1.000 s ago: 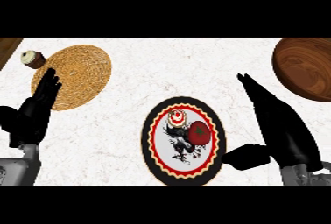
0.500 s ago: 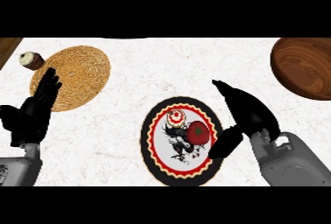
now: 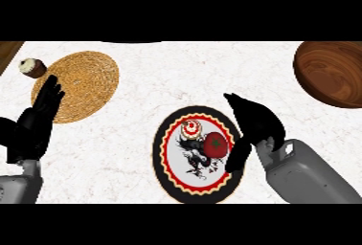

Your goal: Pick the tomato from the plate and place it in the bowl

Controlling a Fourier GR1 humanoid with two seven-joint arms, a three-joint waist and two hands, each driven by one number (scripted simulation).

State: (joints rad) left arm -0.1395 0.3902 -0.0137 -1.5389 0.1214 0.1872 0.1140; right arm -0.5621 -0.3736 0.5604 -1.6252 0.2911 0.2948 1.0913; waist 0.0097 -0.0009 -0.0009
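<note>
A red tomato (image 3: 216, 144) lies on the right half of a black-rimmed patterned plate (image 3: 170, 165) in the middle of the counter. My right hand (image 3: 256, 122) hovers over the plate's right edge, fingers straight and pointing up the view, its thumb hanging down beside the tomato on its right. It holds nothing. The brown wooden bowl (image 3: 331, 72) stands at the far right, partly cut off by the view's edge. My left hand (image 3: 34, 128) rests open at the left edge, fingers up.
A round woven mat (image 3: 83, 83) lies at the far left, just beyond my left hand. A small brown-and-cream cupcake-like thing (image 3: 32, 67) sits beside its upper left edge. The counter top is white marble.
My right hand has moved left and down from beside the plate until it stands over the plate's right edge next to the tomato. The left hand has stayed still.
</note>
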